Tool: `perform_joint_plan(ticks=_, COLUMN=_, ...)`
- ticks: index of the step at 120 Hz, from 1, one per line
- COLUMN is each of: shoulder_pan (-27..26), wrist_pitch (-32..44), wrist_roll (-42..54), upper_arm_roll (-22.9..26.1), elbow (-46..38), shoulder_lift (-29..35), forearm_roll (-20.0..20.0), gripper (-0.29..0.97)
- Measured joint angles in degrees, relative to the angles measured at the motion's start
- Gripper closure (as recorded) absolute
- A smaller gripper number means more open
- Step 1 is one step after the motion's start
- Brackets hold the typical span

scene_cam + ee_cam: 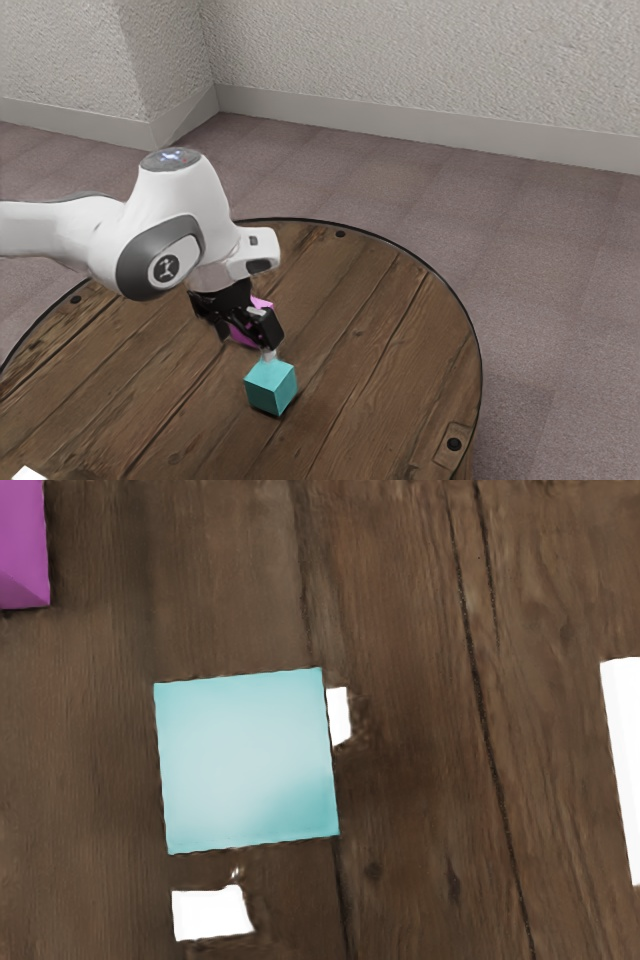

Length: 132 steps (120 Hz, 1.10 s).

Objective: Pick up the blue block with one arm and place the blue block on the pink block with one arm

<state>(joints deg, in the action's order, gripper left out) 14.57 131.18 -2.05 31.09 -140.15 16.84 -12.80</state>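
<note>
Gripper: the black gripper (266, 350) hangs low over the table, pointing down, right above the blue block.
Jaws: apart and holding nothing. In the wrist view two white fingertips (339, 715) show by the block, one just off one side, the other off the neighbouring side near a corner. I can't tell whether the nearer pad touches the block's edge.
Arm: the white arm (150, 235) comes in from the exterior view's left, with the elbow housing large in the foreground and the wrist bent down to the table.
Blue block: the blue block (271, 387), more of a teal, sits flat on the wood just under the hand. From the wrist camera its top face (247, 760) is a clean square, turned a little against the grain of the planks.
Pink block: the pink block (263, 302) is on the table behind the gripper, mostly hidden by the hand in the exterior view. In the wrist view one corner of it (20, 545) shows, set apart from the blue block with bare wood between them.
Table: the round dark plank table (390, 320) has a thin black rim.
Extra: a white object (622, 770) lies on the wood, on the far side of the blue block from the pink one.
</note>
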Motion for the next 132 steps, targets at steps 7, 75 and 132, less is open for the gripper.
perform_joint_plan(ticks=7, shoulder_pan=0.72, wrist_pitch=3.16, wrist_roll=-0.56, upper_arm_roll=0.01, elbow=-0.75, shoulder_lift=-0.52, forearm_roll=0.02, gripper=0.0)
perform_joint_plan(ticks=75, shoulder_pan=1.18, wrist_pitch=12.69, wrist_roll=-3.94, upper_arm_roll=-1.35, elbow=3.26, shoulder_lift=-20.14, forearm_roll=6.64, gripper=0.0)
perform_joint_plan(ticks=132, shoulder_pan=2.56, wrist_pitch=11.89, wrist_roll=-4.71, upper_arm_roll=-2.88, elbow=5.6, shoulder_lift=-22.83, forearm_roll=13.21, gripper=0.0)
